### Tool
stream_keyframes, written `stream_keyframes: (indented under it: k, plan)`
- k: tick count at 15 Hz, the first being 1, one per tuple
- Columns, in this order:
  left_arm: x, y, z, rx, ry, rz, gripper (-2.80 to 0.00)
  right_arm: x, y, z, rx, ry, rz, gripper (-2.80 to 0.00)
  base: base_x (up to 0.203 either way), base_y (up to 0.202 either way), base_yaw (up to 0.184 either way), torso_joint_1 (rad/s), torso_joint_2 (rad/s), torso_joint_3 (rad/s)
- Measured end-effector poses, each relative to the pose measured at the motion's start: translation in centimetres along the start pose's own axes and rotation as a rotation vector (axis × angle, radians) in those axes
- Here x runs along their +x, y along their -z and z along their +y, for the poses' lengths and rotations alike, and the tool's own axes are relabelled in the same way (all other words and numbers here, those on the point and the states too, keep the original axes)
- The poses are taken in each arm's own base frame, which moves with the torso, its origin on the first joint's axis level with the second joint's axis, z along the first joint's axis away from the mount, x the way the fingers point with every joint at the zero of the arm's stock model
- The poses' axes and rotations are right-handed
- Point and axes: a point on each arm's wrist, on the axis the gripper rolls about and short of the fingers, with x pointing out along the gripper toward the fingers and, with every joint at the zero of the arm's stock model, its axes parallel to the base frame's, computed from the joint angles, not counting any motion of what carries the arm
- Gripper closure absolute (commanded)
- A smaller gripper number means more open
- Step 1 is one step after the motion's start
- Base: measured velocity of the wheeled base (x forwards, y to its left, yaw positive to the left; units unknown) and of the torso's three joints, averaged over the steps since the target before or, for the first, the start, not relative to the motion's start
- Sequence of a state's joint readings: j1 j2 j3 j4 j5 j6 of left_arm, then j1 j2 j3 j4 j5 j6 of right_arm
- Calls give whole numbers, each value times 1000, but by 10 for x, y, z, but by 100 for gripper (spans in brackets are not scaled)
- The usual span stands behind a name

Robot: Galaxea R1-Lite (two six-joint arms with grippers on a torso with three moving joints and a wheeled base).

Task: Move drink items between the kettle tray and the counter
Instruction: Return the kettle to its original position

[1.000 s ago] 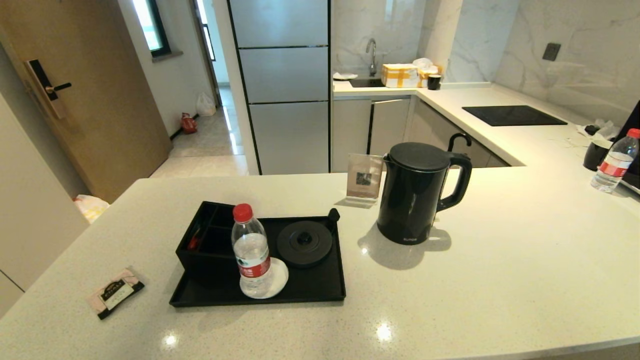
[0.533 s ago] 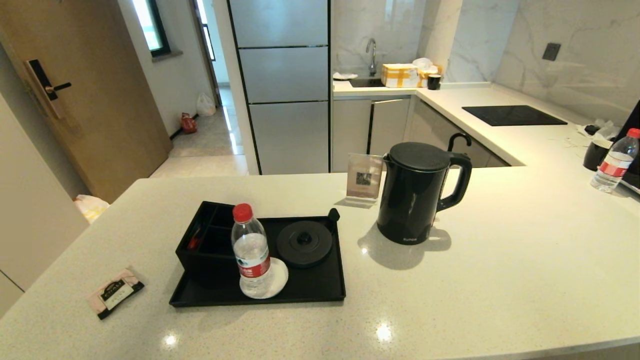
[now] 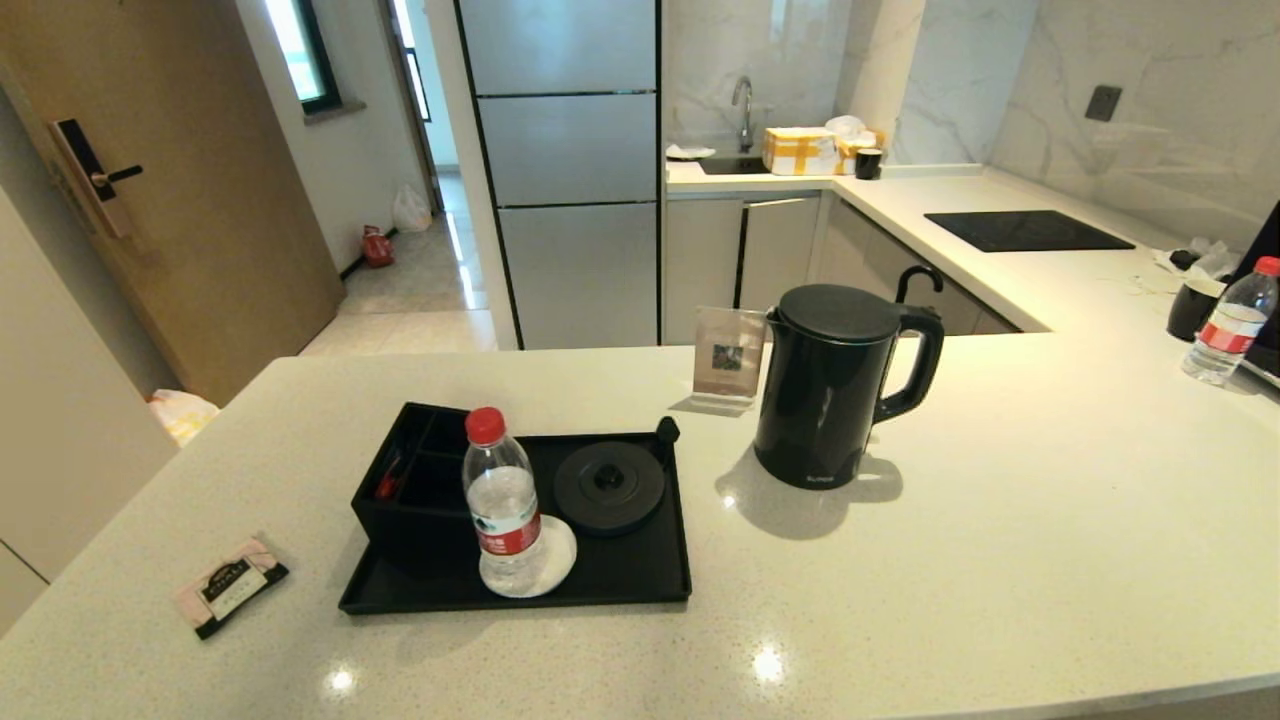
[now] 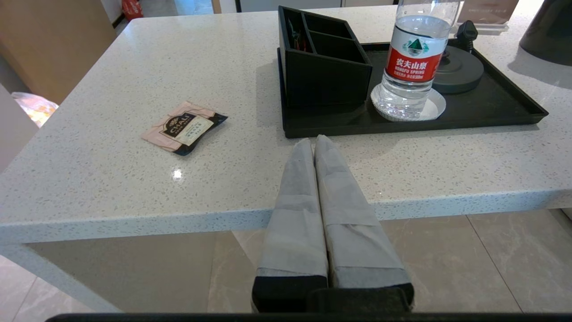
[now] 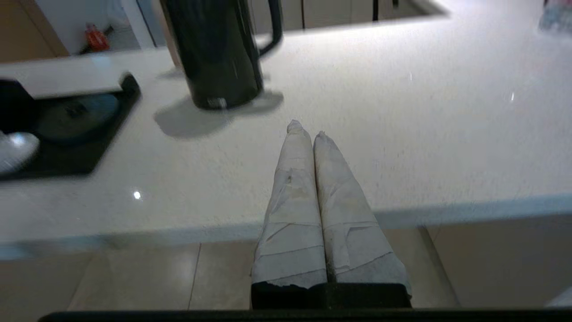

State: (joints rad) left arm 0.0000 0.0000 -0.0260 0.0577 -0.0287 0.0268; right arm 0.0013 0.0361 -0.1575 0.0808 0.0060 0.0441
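The black kettle (image 3: 830, 385) stands on the beige counter (image 3: 1000, 540), to the right of the black tray (image 3: 620, 585). On the tray sit the round kettle base (image 3: 609, 487) and a divided box (image 3: 415, 480). The pink tea sachet (image 3: 230, 585) lies on the counter left of the tray. Neither arm shows in the head view. My left gripper (image 4: 313, 139) is shut and empty near the counter's front edge, in front of the tray (image 4: 491, 116), with the sachet (image 4: 183, 127) off to its side. My right gripper (image 5: 306, 129) is shut and empty, short of the kettle (image 5: 214, 49).
A red-capped water bottle (image 3: 502, 510) stands on a white coaster in the tray's front. A small card stand (image 3: 727, 360) is behind the kettle. Another bottle (image 3: 1228, 322) and a dark cup stand far right. A white worktop with a black hob (image 3: 1025, 230) lies beyond.
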Motion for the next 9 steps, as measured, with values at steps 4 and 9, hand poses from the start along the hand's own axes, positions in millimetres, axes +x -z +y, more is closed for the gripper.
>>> stream_keyframes:
  k: [4, 9]
  plan:
    - [0, 0, 0, 0, 0, 0, 0, -6, -67, 4, -3, -22, 117, 0, 0, 0, 0, 0, 0, 0]
    - [0, 0, 0, 0, 0, 0, 0, 66, -98, 6, 30, -67, 376, 0, 0, 0, 0, 0, 0, 0]
